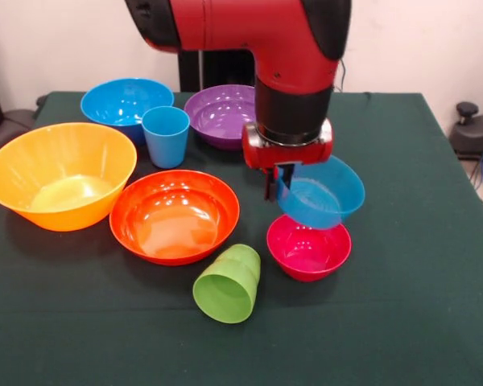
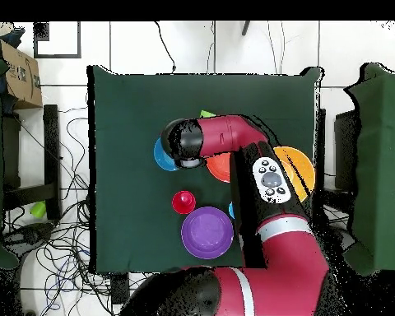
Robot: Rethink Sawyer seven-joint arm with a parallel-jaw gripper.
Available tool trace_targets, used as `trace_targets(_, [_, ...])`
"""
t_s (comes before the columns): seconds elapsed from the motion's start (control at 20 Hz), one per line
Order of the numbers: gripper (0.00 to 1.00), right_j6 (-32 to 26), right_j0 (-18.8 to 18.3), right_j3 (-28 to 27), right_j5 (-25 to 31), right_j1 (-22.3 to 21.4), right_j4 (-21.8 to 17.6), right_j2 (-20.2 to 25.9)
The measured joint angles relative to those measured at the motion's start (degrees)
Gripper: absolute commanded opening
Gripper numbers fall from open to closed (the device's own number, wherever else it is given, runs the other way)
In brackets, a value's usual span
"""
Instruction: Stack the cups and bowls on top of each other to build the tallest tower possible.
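While we hold the small blue glossy plastic bowl (image 1: 322,193) tilted by its rim, gripper (image 1: 278,182) pinched on that thin, slick wall, it hangs just above the small magenta plastic bowl (image 1: 308,247). At eight o'clock the tipped lime-green plastic cup (image 1: 228,284) crowds in.

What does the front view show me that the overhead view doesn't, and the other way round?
Front only: the gripper pinching the small blue bowl by its rim, holding it tilted over the magenta bowl. Overhead only: what looks like a small red cup beside the purple bowl, plus cables on the floor. Both: the purple bowl, the yellow-orange bowl and the red arm.
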Motion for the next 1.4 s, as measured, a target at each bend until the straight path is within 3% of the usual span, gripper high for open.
trace_targets(0.45, [0.0,0.0,0.3,-1.37,0.01,3.15,0.0,-0.01])
trace_targets(1.4, [0.0,0.0,0.22,-1.47,-0.09,3.37,-0.13,-0.12])
